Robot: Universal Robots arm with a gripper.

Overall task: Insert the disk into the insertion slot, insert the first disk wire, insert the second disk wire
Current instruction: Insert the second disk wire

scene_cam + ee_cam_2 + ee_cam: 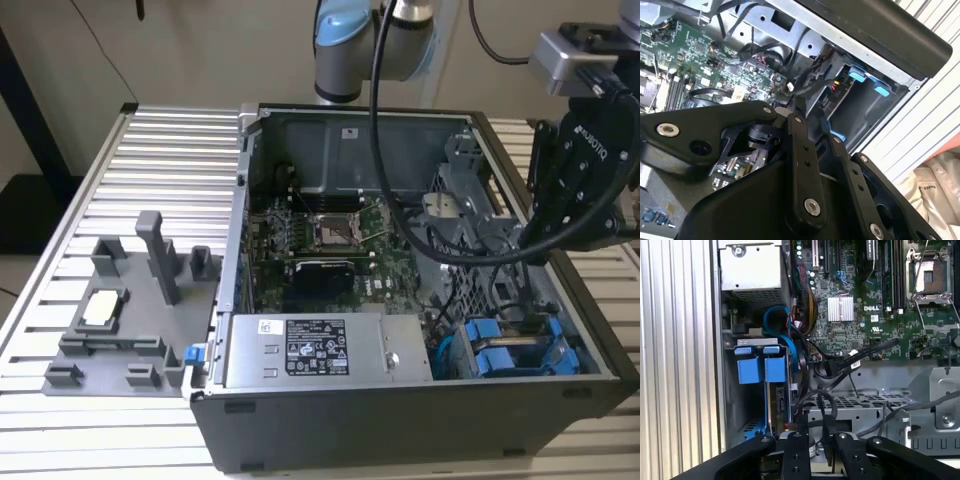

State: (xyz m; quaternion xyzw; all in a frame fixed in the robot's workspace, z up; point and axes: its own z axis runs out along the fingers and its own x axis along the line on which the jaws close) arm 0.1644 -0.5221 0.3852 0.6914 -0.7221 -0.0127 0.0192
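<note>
Two blue-framed drives [747, 370] [775, 369] stand side by side in the grey sheet-metal drive cage [731, 400] at the case's corner. I cannot tell which of them is the disk. In the exterior view the same blue frames [512, 350] sit low at the right of the case. My black gripper [817, 440] hangs beside the cage, over a loop of black wires [816, 399] that runs beside the drives. A black wire passes between its two arms. In the exterior view the gripper [548, 232] is above the case's right side. The second wrist view shows the gripper [807, 117] beside blue tabs [858, 76].
The open computer case [400, 420] lies on a ribbed aluminium table [150, 150]. Inside are the motherboard [330, 235], a power supply [310, 350] and a perforated grey panel [860, 402]. A loose black connector [852, 357] lies by the board. A grey fixture [120, 310] stands at the exterior view's left.
</note>
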